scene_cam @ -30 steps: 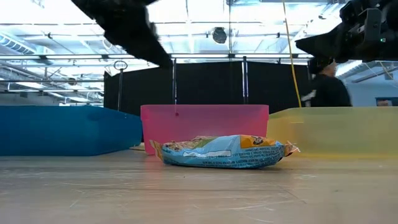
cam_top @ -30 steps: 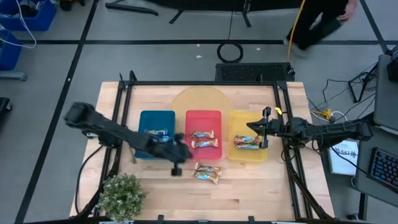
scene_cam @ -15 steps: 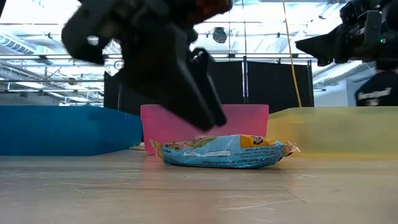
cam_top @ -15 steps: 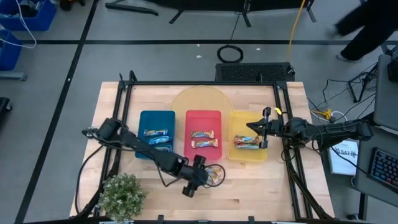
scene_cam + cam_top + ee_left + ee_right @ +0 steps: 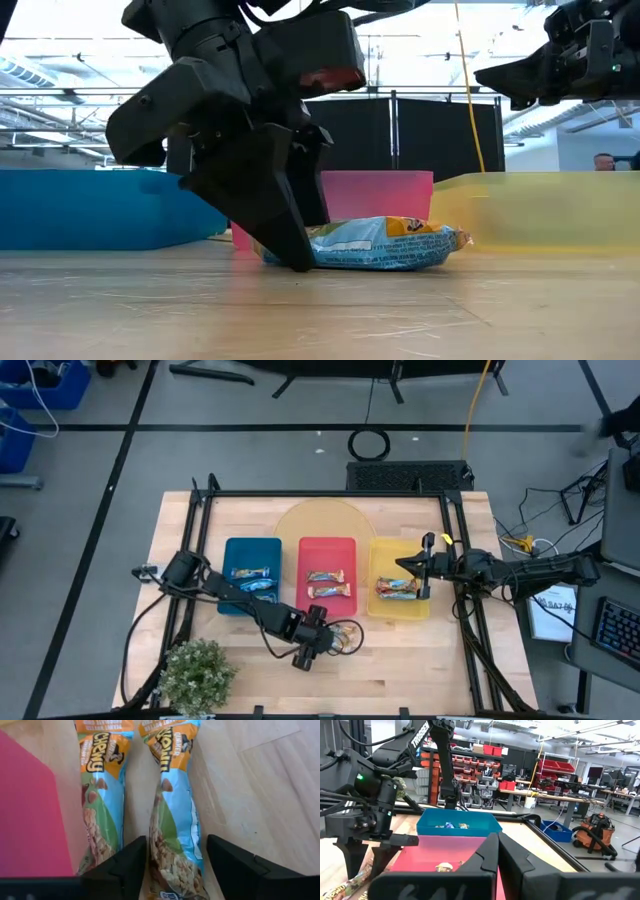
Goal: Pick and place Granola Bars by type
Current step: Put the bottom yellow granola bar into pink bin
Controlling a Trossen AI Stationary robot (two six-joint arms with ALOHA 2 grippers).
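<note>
- Two granola bars point(image 5: 175, 815) loose on the wooden table point(image 5: 400, 660), side by side in front of the red tray point(image 5: 327, 547), lower centre of the high view; blue-green wrappers with orange ends in the left wrist view.
- Down over that pair: the left gripper point(image 5: 322, 643), fingertips at table level in the low view point(image 5: 262, 215).
- Spread wide, one dark finger point(image 5: 235, 867) on each flank of the nearer bar in the left wrist view, neither visibly pressing the wrapper; second bar point(image 5: 102, 805) just beside, next to the red tray's wall.
- In the low view, one bar point(image 5: 385, 245) flat on the wood, partly hidden behind the left gripper, pink tray wall behind it.
- Already in trays, seen from above: bars in the blue tray point(image 5: 252, 550) left of centre, two in the red tray at centre, and some in the yellow tray point(image 5: 398, 550) right of centre.
- Hovering over the yellow tray's right edge: the right gripper point(image 5: 424, 567), fingers pressed together with nothing between them in the right wrist view point(image 5: 495, 865).
- Potted plant point(image 5: 197, 674) at lower left of the table in the high view.
</note>
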